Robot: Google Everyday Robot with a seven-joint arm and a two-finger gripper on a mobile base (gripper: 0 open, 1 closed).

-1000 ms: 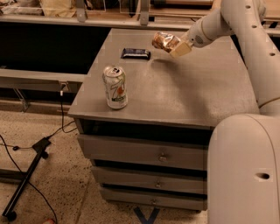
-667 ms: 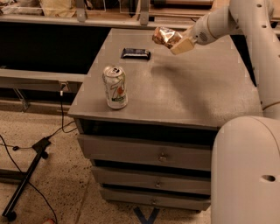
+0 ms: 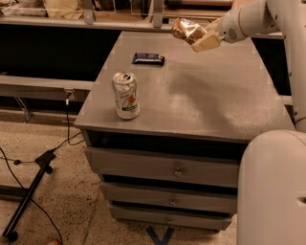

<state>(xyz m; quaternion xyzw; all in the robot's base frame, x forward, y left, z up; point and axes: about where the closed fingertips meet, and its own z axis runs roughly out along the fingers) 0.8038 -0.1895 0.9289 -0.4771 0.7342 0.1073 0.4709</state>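
Observation:
My gripper (image 3: pixel 198 37) is raised above the far part of the grey cabinet top (image 3: pixel 210 95), shut on a crinkled brown snack bag (image 3: pixel 186 29). The bag hangs clear of the surface. A dark flat bar (image 3: pixel 148 58) lies on the top just below and left of the bag. A white soda can (image 3: pixel 126 95) stands upright near the front left corner, well away from the gripper.
The cabinet has three drawers (image 3: pixel 167 167) on its front. A black stand and cables (image 3: pixel 33 177) lie on the speckled floor at the left. Shelving with bags (image 3: pixel 62 7) runs behind the cabinet. My white arm (image 3: pixel 287 28) comes in from the right.
The gripper has lifted the snack bag higher above the cabinet top. The can and the dark bar have stayed put.

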